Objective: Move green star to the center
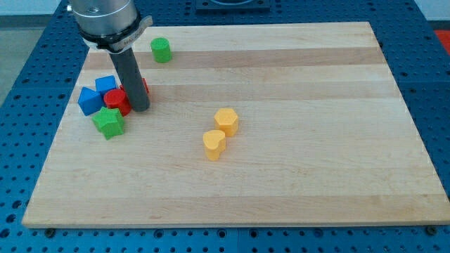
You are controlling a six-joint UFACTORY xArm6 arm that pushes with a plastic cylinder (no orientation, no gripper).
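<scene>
The green star lies near the board's left edge, at the lower end of a cluster of blocks. My tip stands just right of the cluster, up and to the right of the green star, a small gap from it. A red block sits between the tip and the star, touching the star's top. A blue block lies left of it, a second blue block above. Another red block is mostly hidden behind the rod.
A green cylinder-like block sits near the view's top left. A yellow hexagonal block and a yellow rounded block lie near the board's middle. The wooden board rests on a blue perforated table.
</scene>
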